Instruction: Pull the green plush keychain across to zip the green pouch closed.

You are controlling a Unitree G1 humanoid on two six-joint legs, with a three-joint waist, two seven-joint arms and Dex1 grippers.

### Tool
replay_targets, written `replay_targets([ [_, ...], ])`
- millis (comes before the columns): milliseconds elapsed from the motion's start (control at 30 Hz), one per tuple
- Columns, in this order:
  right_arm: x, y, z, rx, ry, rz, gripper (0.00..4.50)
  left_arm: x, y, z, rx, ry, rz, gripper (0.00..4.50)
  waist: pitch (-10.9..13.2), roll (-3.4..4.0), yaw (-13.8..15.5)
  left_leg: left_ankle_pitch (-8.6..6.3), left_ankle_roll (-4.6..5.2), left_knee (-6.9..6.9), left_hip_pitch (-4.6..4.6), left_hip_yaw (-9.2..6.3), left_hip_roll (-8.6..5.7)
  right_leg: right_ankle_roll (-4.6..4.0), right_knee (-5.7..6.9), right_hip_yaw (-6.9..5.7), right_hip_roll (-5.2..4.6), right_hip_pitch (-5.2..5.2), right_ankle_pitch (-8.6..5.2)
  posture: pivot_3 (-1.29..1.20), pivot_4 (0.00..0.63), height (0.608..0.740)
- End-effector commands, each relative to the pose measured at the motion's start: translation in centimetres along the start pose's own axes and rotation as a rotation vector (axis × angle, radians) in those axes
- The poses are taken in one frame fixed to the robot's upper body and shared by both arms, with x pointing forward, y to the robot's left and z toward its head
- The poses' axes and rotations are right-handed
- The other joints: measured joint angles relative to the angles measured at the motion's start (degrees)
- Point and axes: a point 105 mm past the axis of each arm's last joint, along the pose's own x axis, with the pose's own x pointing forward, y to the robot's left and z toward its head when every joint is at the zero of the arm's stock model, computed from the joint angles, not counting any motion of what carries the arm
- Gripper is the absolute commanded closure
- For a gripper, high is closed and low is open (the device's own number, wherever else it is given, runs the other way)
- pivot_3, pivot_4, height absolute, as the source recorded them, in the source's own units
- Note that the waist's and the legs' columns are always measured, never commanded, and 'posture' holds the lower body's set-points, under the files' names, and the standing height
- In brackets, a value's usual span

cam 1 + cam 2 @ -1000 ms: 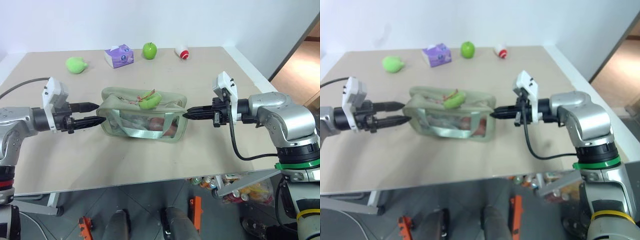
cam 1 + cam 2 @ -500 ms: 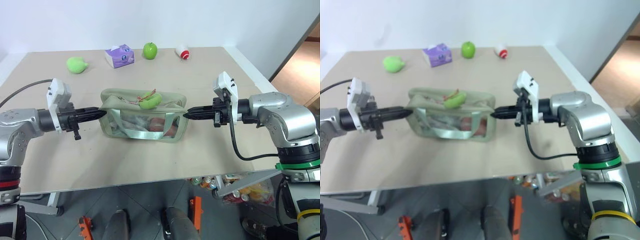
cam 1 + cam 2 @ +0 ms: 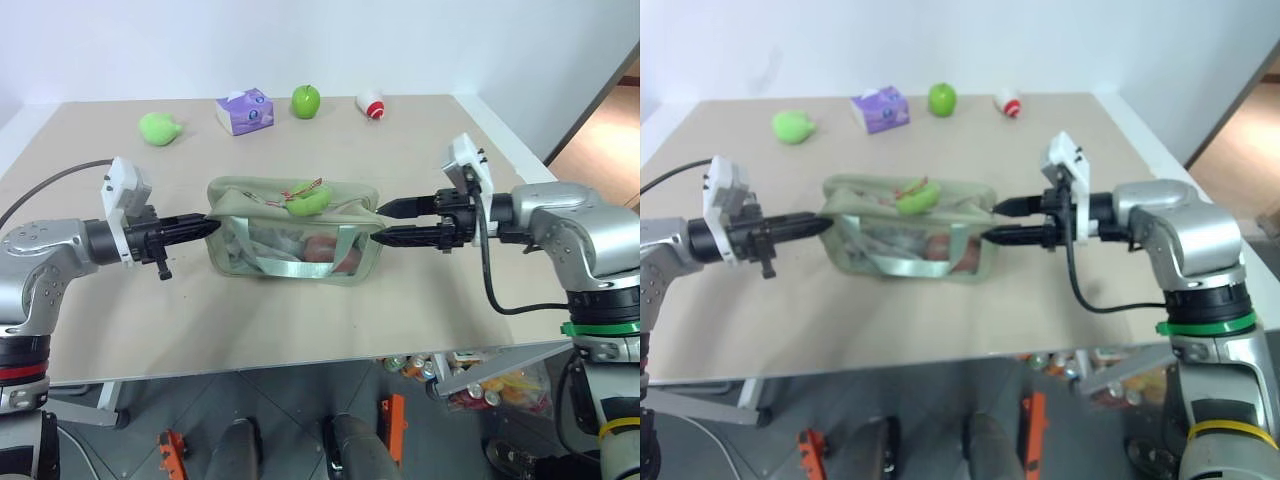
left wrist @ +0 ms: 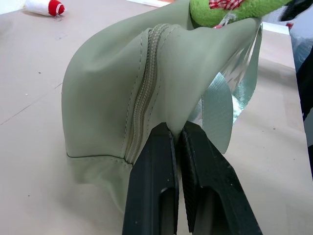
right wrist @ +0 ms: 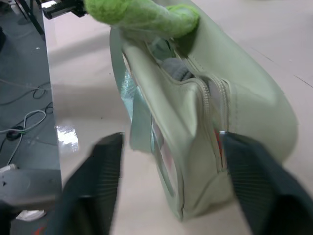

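Both arms are rounded silver-grey metal shells with black joints, each ending in a gripper of two tapering black fingers, the left gripper [image 3: 206, 226] and the right gripper [image 3: 384, 222]. A white boxy camera housing [image 3: 468, 165] sits on each wrist, trailing a black cable [image 3: 495, 300]. The right arm carries a green ring band [image 3: 600, 327] and, lower, a yellow one.

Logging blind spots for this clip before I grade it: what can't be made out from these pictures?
- What is inside the green pouch: head views, blurred behind the clear window; reddish and grey shapes only.
- How far the zipper is closed: left wrist view, only its near end shows.
- Right gripper fingers: right wrist view, blurred and cut off by the bottom edge.
- Left gripper: pinching the pouch's end fabric, hiding what lies behind.
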Motion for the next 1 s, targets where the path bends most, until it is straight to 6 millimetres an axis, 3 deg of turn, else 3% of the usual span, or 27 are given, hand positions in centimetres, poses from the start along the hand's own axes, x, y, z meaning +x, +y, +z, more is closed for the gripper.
replay_targets([
  [33,-2.8,0.9,3.5,-0.140,-0.084,0.007,1.08,0.5,-0.8,0.7,0.028,-0.014,-0.039,4.50,0.00,0.00,0.03,0.00,0.00,0.00,0.00,0.00,0.00,0.00,0.00,0.00,0.00,0.01,0.00,0.00,0.150,0.740],
  [100,-3.6,0.4,4.7,-0.175,-0.123,-0.023,1.08,0.5,-0.8,0.7,0.026,-0.015,-0.040,4.50,0.00,0.00,0.00,0.00,0.00,0.00,0.02,0.00,0.00,0.00,0.00,0.00,0.00,0.00,0.00,0.00,0.150,0.740],
  [167,-4.5,-0.9,7.7,-0.237,-0.224,-0.118,1.08,0.6,-0.8,0.7,0.028,-0.015,-0.045,4.50,0.01,0.03,-0.21,0.00,0.00,0.01,0.06,0.00,0.01,0.00,0.00,0.00,0.01,0.01,0.01,0.00,0.150,0.740],
  [233,-4.1,-1.3,9.2,-0.312,-0.242,-0.152,1.08,0.6,-0.8,0.7,0.027,-0.016,-0.045,4.50,0.01,0.02,-0.27,0.00,0.00,0.04,0.07,0.00,0.00,-0.04,0.00,0.00,0.01,-0.01,0.09,0.00,0.150,0.740],
  [333,-1.7,-1.3,9.0,-0.399,-0.184,-0.152,1.08,0.7,-0.8,0.8,0.029,-0.019,-0.045,4.50,-0.05,-0.08,-0.17,0.00,0.00,0.03,0.08,-0.03,0.02,-0.04,0.00,-0.05,0.01,0.04,0.09,0.00,0.150,0.740],
  [433,1.2,-2.1,6.5,-0.621,0.034,-0.203,1.08,0.7,-0.7,0.9,0.033,-0.023,-0.042,4.50,-0.05,-0.08,-0.20,0.00,0.00,0.04,0.06,0.04,0.00,-0.04,-0.04,0.02,-0.02,0.03,0.08,0.00,0.150,0.740],
  [567,2.3,-2.4,4.3,-0.813,0.186,-0.182,1.08,0.6,-0.9,1.1,0.037,-0.028,-0.039,4.50,-0.03,-0.05,0.20,0.00,0.00,0.04,-0.09,0.05,0.00,0.05,-0.06,0.02,-0.02,-0.05,0.03,0.00,0.150,0.740],
  [833,3.1,-2.4,5.8,-0.909,0.144,-0.164,1.08,0.2,-0.9,1.1,0.035,-0.035,-0.023,4.50,-0.03,-0.05,0.22,0.00,0.00,0.03,-0.16,0.04,0.01,0.07,-0.05,0.01,0.01,-0.16,0.04,0.00,0.150,0.740],
  [1000,2.2,-2.9,7.7,-0.875,0.092,-0.190,1.08,0.1,-0.9,0.9,0.030,-0.036,-0.015,4.50,-0.03,-0.04,0.23,0.01,0.00,0.06,-0.15,0.04,0.01,0.04,-0.04,0.01,0.00,-0.14,0.07,0.00,0.150,0.740],
])
